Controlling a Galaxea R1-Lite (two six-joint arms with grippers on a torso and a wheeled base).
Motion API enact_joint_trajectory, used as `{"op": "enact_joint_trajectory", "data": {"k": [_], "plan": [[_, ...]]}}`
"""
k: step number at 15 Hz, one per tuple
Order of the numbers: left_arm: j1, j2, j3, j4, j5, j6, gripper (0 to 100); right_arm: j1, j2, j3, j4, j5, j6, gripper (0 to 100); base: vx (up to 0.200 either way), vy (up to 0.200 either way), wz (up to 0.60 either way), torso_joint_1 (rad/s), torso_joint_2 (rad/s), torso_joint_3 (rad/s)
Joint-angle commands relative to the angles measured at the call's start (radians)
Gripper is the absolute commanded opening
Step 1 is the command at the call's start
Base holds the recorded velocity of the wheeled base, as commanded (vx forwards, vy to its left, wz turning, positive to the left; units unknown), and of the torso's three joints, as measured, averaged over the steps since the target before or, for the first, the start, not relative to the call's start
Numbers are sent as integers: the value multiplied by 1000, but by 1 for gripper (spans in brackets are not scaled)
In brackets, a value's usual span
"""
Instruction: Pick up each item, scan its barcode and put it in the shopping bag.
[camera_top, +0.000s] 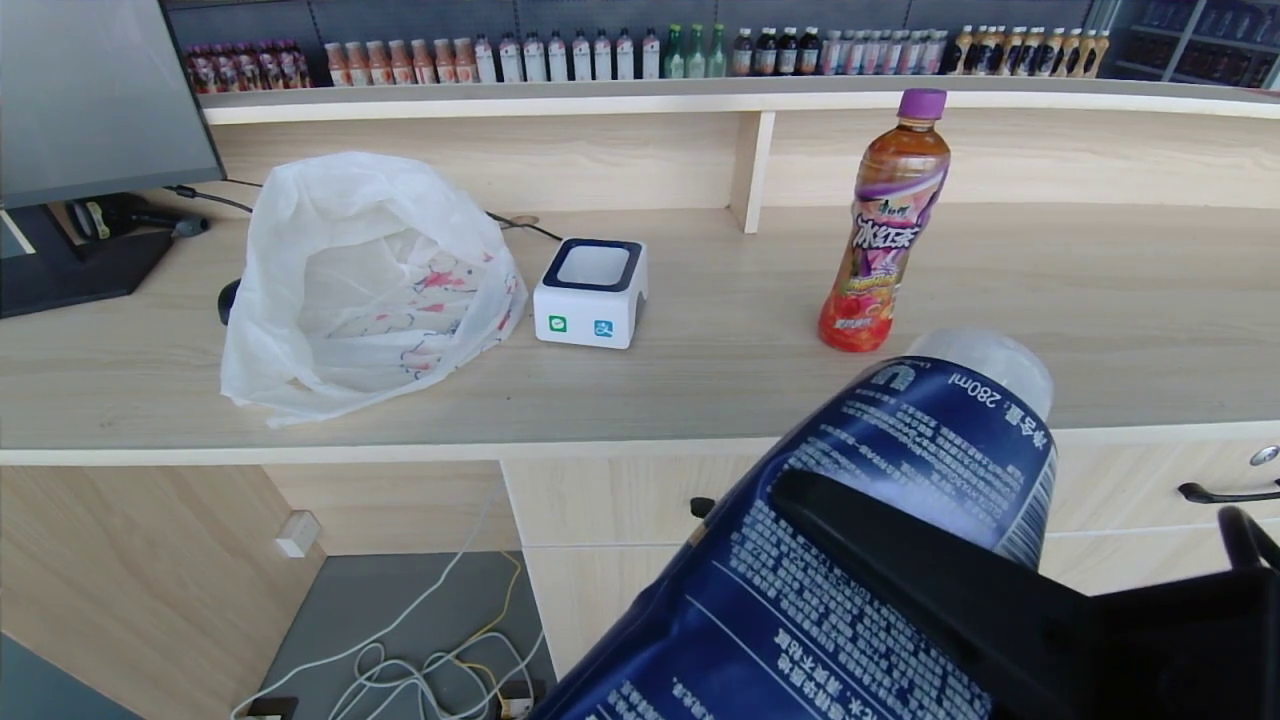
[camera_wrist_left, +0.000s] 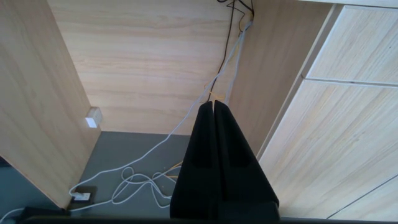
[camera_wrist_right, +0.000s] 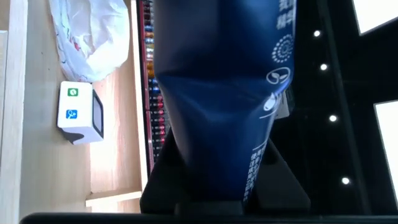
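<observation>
Item 1: blue-labelled bottle (camera_top: 900, 420), frosted pale top, 280 ml by its print. Clamped between the fingers of the right gripper (camera_wrist_right: 221, 158), clear of any surface, tilted, top end towards the counter (camera_top: 700, 380) and overlapping its front edge in the head view.

Item 2: tea bottle (camera_top: 888, 225), purple cap, reddish drink. Upright on the counter, just beyond the held bottle's top.

Item 3: shopping bag (camera_top: 370, 280), white plastic, mouth open towards the robot, slumped on the counter's left part.

Item 4: scanner (camera_top: 592, 292), white box with a dark-rimmed window on top (two small icons on its front face). Just beside the bag, on its right; well apart from the tea bottle.

Item 5: left gripper (camera_wrist_left: 213, 109), fingers pressed together, nothing between them; in front of the counter, below its top, pointing towards the open space with loose cables (camera_wrist_left: 134, 183) on the floor
</observation>
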Motion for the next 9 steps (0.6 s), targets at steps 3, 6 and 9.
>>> {"op": "enact_joint_trajectory", "data": {"k": [3,6,9], "plan": [[0,0,0,0,0,0,0,2,1,-12,-1,2,-7,0,0,0,0,0,0,0],[0,0,0,0,0,0,0,0,15,-42,-1,21,-33,0,0,0,0,0,0,0],[0,0,0,0,0,0,0,-4,29,-67,-1,40,-43,0,0,0,0,0,0,0]]}}
